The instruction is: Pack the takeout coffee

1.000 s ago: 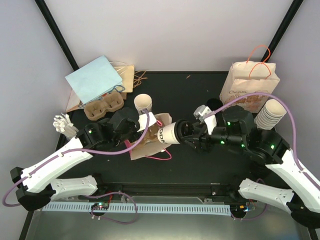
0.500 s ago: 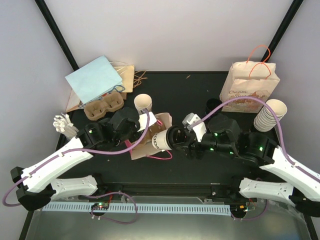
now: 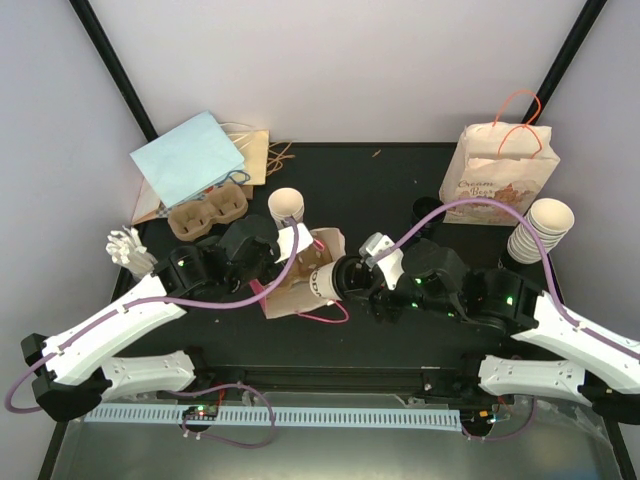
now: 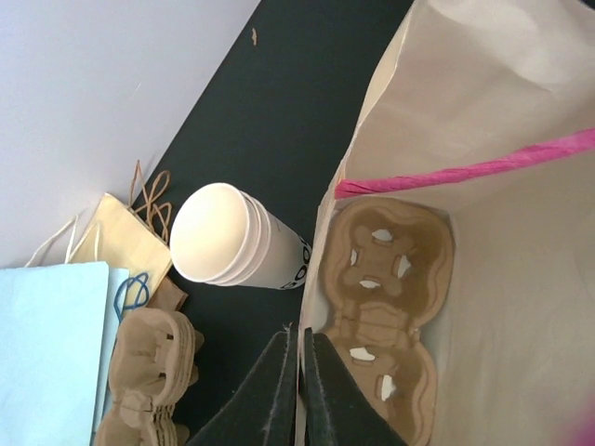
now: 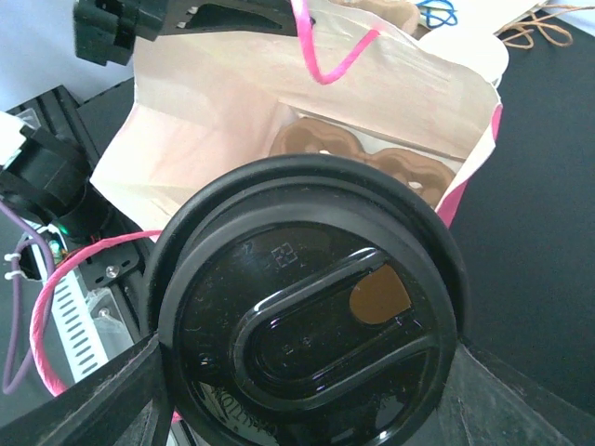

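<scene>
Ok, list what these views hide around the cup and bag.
The cup's body: right wrist view, behind its lid.
The carrier: right wrist view, partly behind the lid.
The bag: left wrist view, cut off at the right edge.
The far bag's print: top view, too small.

The left gripper (image 4: 299, 339) is clamped on the bag (image 4: 483, 84) edge, a carrier (image 4: 386, 297) lies inside, apparently flat, and stacked cups (image 4: 228, 237) stand just outside.

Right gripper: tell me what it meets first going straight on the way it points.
Probably the cup tray inside the open paper bag; the coffee cup in the right gripper would touch it first. Depth is unclear.
</scene>
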Tool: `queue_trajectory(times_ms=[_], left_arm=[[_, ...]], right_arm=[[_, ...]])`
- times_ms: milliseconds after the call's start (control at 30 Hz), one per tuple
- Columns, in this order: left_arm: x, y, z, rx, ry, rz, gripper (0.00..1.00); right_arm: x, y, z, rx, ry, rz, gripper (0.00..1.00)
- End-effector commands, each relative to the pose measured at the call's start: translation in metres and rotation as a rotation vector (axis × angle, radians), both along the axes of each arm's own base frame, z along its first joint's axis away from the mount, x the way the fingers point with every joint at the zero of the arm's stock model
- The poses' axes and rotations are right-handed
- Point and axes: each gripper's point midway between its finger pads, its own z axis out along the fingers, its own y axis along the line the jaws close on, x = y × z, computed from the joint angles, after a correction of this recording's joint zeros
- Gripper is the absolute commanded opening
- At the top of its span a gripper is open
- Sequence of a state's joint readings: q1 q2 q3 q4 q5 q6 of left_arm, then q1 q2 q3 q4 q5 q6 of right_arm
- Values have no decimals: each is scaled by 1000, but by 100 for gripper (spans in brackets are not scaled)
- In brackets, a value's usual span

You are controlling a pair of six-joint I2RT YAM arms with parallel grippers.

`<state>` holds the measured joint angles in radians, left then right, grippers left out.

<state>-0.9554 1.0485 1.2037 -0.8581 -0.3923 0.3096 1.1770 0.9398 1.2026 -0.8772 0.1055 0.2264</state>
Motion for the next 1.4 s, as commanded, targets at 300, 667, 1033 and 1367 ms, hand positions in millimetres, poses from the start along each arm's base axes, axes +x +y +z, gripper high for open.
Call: queue_trajectory(times_ms=[300, 667, 1033, 1367], left_arm=[[-7, -11, 20, -131, -17, -39, 25], [-12, -23, 35, -210, -25, -94, 41], [-12, -38, 47, -276, -33, -138, 44], [-8, -44, 54, -293, -46, -140, 44]], right_arm=[[6, -4, -8, -27, -8, -53, 58], [6, -1, -7, -24, -7, -45, 58], [7, 2, -7, -23, -10, -42, 58], [9, 1, -6, -21, -18, -49, 58]])
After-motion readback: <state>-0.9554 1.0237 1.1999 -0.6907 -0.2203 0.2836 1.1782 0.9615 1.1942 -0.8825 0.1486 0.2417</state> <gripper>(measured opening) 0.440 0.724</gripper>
